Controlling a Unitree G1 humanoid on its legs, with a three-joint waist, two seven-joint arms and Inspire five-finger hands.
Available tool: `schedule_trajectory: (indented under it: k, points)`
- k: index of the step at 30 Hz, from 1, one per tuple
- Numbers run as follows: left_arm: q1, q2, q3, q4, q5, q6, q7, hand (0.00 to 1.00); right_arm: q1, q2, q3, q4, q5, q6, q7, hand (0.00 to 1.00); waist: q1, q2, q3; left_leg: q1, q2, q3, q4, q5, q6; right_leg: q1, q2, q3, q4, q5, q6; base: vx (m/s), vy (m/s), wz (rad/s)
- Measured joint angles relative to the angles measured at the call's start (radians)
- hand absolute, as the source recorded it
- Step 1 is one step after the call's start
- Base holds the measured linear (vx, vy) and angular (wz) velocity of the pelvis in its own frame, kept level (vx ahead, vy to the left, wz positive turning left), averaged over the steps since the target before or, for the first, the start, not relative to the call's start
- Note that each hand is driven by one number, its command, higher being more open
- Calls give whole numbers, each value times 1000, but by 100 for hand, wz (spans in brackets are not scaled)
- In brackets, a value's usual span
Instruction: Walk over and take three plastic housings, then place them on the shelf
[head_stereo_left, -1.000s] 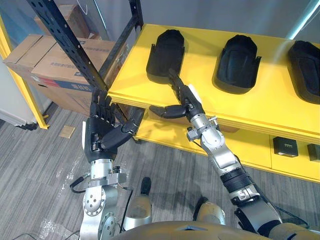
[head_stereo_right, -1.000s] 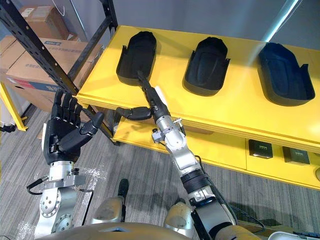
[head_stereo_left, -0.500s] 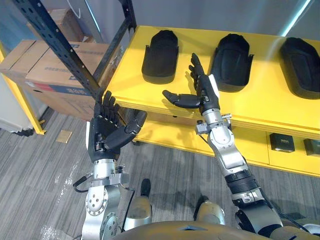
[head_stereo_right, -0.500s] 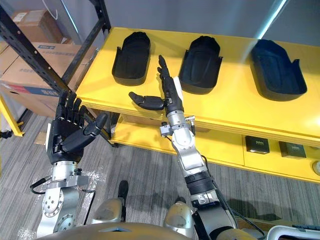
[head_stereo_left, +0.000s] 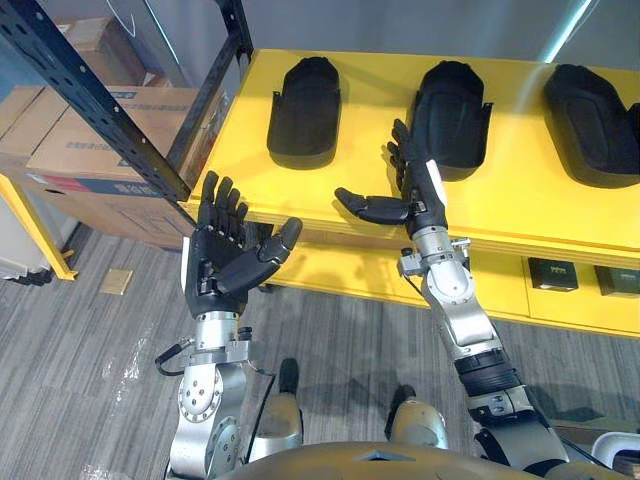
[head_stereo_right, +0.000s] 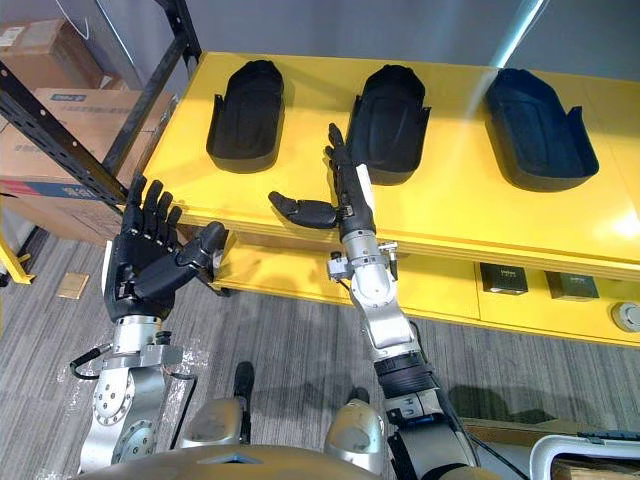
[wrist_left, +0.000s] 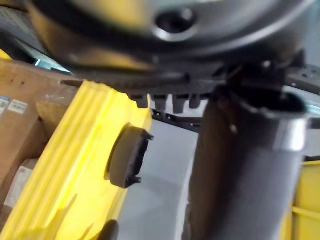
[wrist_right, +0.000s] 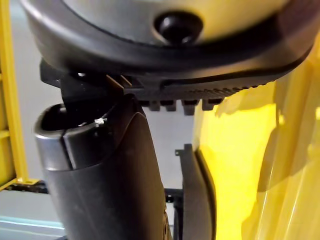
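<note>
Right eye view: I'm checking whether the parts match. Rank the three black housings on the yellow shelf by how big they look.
1. Right housing: looks largest and widest.
2. Middle housing and left housing: nearly alike, so I would not rank one above the other.

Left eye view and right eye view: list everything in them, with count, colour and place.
plastic housings: three, black, in a row on the shelf top
shelf: one, yellow, two levels visible
small boxes: two, black, lower shelf level, right
rack post: one, black, perforated, left of the shelf
cardboard boxes: several, brown, behind the rack post
floor: grey planks
left hand: one, dark, open, raised before the shelf's left corner, holding nothing
right hand: one, dark, fingers straight, over the shelf's front edge beside the middle housing, holding nothing
</note>
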Motion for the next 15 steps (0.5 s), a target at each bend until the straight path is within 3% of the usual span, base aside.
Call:
schedule_trajectory:
  k: [9,15]
  points:
    - [-1,8,0,1,0,0,8,100,-2,5,-40,37,-2,7,-119,100,-3,5,11,1,0,0,0,0,0,0,-1,0,2,0,0,-3,-1,0]
    - [-1,7,0,1,0,0,16,100,-5,6,-67,37,-6,7,-126,100,-14,7,13,1,-1,0,0,0,0,-1,-1,0,3,-2,-2,0,0,0]
